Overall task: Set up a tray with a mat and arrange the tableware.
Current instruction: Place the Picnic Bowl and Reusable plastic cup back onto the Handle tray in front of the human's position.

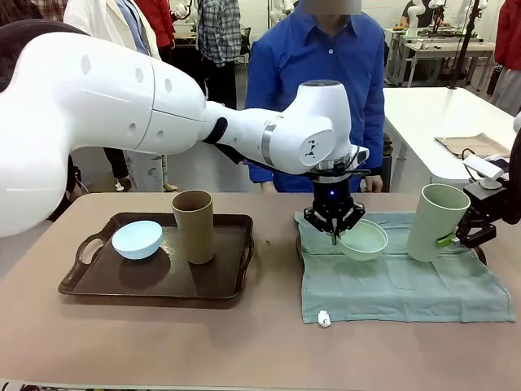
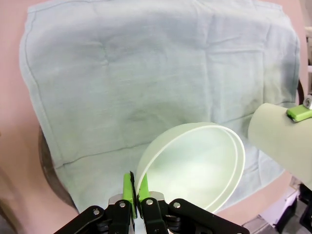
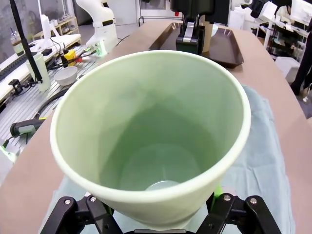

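My left gripper (image 1: 334,235) reaches across the middle and is shut on the rim of the pale green bowl (image 1: 363,240), which hangs tilted just above the light green mat (image 1: 399,285). In the left wrist view the green pads (image 2: 129,189) pinch the bowl's (image 2: 195,165) edge. At the right, my right gripper (image 1: 466,235) is shut on the pale green tumbler (image 1: 437,221), held slightly tilted over the mat's right part; its inside (image 3: 156,136) looks empty. The light blue bowl (image 1: 137,239) and the tan tumbler (image 1: 194,226) stand on the brown tray (image 1: 203,285) at the left.
A dark rim (image 2: 45,163) peeks out from under the mat's edge. A small white object (image 1: 324,318) lies at the mat's front edge. A person in a blue shirt (image 1: 326,73) stands at the far side. Bare tabletop (image 1: 244,342) runs along the front.
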`<control>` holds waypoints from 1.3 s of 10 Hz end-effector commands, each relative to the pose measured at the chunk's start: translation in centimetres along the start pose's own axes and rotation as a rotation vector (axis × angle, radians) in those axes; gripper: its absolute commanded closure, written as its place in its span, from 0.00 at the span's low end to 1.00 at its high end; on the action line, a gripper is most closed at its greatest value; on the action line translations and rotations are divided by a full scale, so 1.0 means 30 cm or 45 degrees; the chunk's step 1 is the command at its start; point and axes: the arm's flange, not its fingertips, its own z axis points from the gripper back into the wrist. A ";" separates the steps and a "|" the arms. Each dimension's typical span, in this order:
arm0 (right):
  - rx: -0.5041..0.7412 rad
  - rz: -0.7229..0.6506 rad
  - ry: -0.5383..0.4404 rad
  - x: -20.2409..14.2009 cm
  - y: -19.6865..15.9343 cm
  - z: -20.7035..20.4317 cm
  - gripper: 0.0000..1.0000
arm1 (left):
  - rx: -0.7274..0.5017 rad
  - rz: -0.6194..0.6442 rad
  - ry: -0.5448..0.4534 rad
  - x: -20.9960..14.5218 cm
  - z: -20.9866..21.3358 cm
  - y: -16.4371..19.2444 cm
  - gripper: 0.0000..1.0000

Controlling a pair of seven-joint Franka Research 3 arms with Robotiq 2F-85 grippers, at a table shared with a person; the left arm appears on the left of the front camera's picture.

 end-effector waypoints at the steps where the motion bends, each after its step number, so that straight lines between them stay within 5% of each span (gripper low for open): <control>1: 0.001 0.015 -0.026 -0.036 -0.028 -0.002 0.16 | 0.019 -0.031 -0.030 0.025 -0.020 -0.011 0.96; 5: 0.021 -0.046 -0.021 -0.086 -0.034 -0.023 0.16 | 0.001 -0.033 -0.013 0.061 -0.090 -0.002 0.96; 6: 0.018 -0.064 -0.030 -0.091 -0.035 -0.019 0.00 | 0.000 -0.044 -0.018 0.067 -0.099 0.003 0.63; 8: -0.008 -0.086 0.019 -0.076 -0.023 -0.013 0.00 | -0.005 -0.045 -0.003 0.066 -0.093 0.004 0.03; 11: -0.118 -0.213 0.181 -0.032 0.015 0.061 0.00 | 0.003 -0.050 -0.001 0.048 -0.068 0.031 0.00; 12: -0.142 -0.234 0.211 -0.014 0.034 0.092 0.00 | 0.007 -0.052 -0.009 0.040 -0.049 0.050 0.44; 13: -0.167 -0.269 0.227 -0.003 0.055 0.124 0.00 | 0.014 -0.055 -0.019 0.030 -0.032 0.064 0.35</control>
